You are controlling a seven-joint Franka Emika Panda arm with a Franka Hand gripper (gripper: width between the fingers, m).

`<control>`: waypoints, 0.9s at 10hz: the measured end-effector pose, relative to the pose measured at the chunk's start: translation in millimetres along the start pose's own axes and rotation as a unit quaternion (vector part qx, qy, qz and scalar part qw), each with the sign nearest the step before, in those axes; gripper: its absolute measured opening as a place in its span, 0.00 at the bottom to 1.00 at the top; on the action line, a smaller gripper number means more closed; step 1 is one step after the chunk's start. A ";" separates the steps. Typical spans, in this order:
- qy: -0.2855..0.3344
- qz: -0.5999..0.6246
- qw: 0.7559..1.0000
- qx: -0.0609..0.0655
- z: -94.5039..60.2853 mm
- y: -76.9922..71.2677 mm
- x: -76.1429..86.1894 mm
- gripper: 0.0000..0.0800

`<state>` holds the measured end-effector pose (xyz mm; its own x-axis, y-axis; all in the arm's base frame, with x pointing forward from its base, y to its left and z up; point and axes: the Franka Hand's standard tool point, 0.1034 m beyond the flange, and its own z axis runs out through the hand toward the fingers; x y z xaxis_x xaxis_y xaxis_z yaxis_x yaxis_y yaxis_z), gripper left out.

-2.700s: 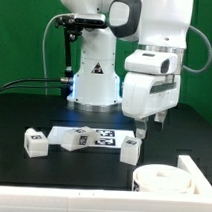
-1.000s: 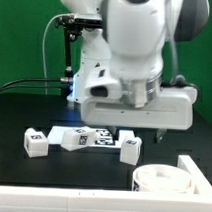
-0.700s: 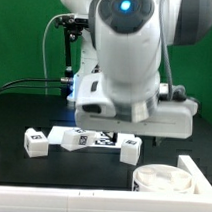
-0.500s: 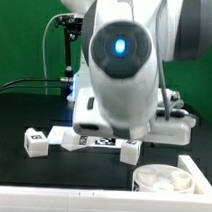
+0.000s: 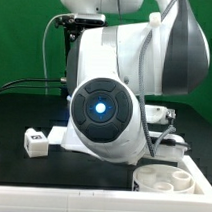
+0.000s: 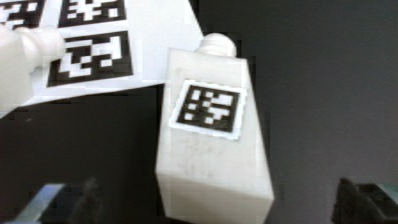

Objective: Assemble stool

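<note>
- Wrist view: gripper spread wide, straddling a loose leg that lies on the table just beside the marker board.
- Seat shows no leg fitted; assembly seems barely begun.

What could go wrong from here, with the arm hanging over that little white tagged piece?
The open end effector hangs over a stool leg lying slightly askew between its fingers; closing might twist it. The marker board lies right beside that leg, so a descending finger could catch its edge.
</note>
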<state>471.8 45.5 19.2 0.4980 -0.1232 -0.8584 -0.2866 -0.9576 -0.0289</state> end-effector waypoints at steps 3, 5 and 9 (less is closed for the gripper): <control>-0.014 0.004 1.000 -0.001 18.3 2.3 -3.1 0.81; -0.021 0.004 1.000 -0.005 26.1 1.6 -5.3 0.81; -0.019 0.004 1.000 -0.004 25.8 1.5 -4.4 0.65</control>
<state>448.1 51.3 9.6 0.4644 -0.1204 -0.8774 -0.2827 -0.9590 -0.0181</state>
